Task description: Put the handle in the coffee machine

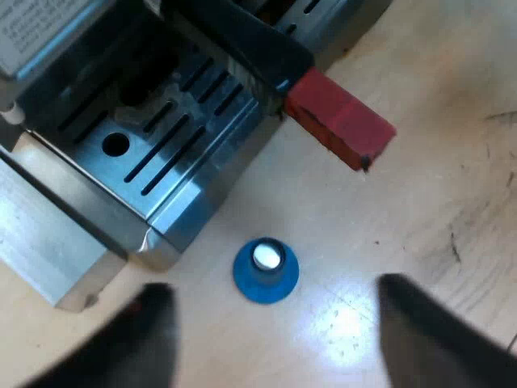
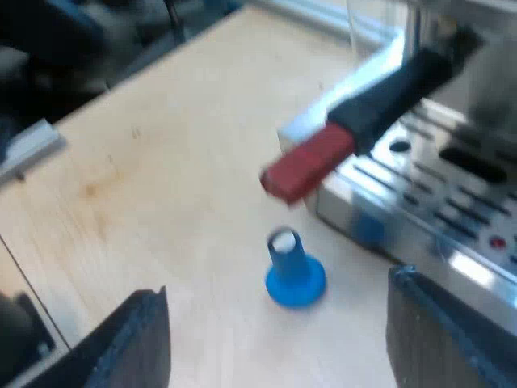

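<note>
While the dark, red-ended handle (image 1: 338, 121) looks seated in the steel espresso machine (image 1: 174, 149), your left end effector (image 1: 273, 311) and right end effector (image 2: 275, 319) hover wide open, empty; next, confirm its lock

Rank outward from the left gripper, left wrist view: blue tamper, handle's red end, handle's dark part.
1. Blue tamper, on the table just ahead of the open left gripper.
2. Red end of the handle, jutting past the machine's drip tray.
3. Dark part of the handle, over the tray.
</note>
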